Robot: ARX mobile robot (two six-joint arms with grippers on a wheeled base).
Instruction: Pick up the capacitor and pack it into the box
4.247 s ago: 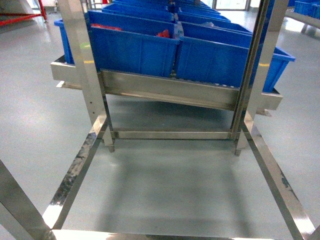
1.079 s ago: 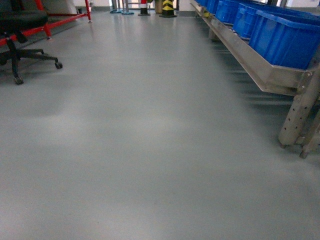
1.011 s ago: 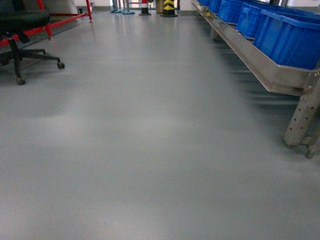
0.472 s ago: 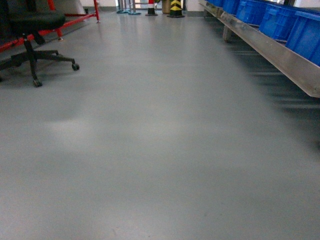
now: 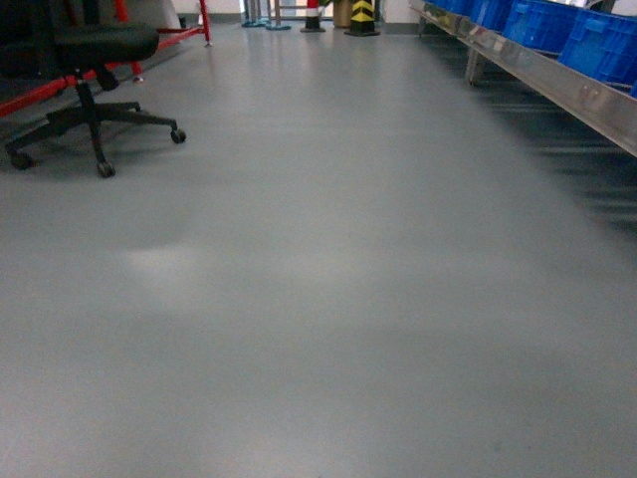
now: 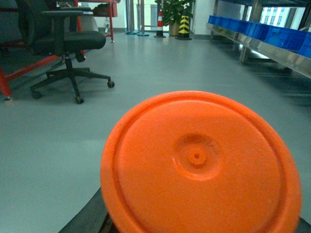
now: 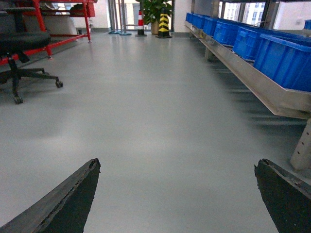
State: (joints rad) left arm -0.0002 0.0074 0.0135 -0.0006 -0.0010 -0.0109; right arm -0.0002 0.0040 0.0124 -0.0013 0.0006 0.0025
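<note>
Floor (image 5: 328, 299) fills everything ahead of both grippers; blue bins (image 7: 284, 56) on rack off right, office chair (image 5: 95, 100) off left. Right gripper (image 7: 177, 194) spread wide, empty. Left gripper behind orange disc (image 6: 199, 167), holding it. Box not visible. Judgement: transit leg; keep arms steady while driving.

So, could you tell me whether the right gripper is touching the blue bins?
Apart. The right wrist view shows grey floor between the right gripper and the blue bins.
</note>
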